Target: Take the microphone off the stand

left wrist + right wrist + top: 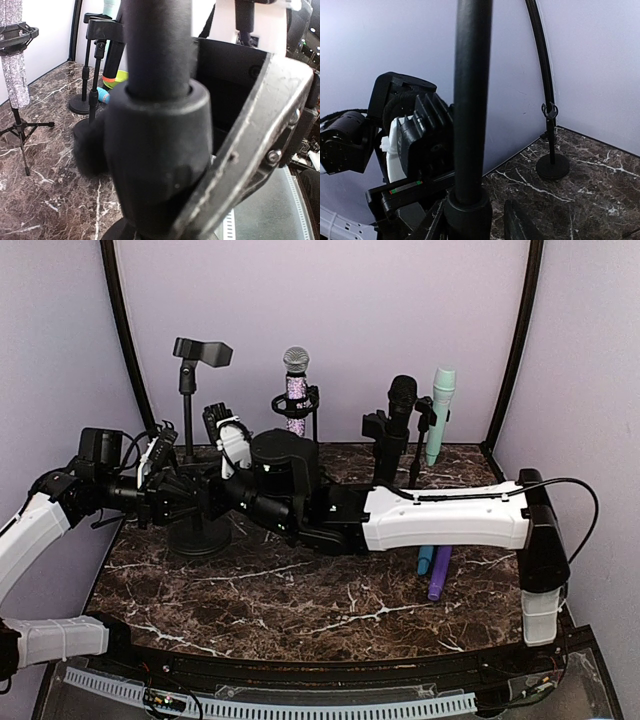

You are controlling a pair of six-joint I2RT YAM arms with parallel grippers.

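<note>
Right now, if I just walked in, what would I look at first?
You would first see the long white right arm stretched across the marble table to meet the left arm at a black stand at the back left. The stand's clip is empty. Next comes the sparkly microphone standing at the back middle, with a black microphone and a mint-green microphone to its right.

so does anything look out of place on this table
The black clip atop the left stand holds nothing. A blue cylinder and a purple cylinder lie flat on the dark marble table beneath the right arm, while the silver glitter microphone, black microphone and mint microphone sit upright in stands.
</note>
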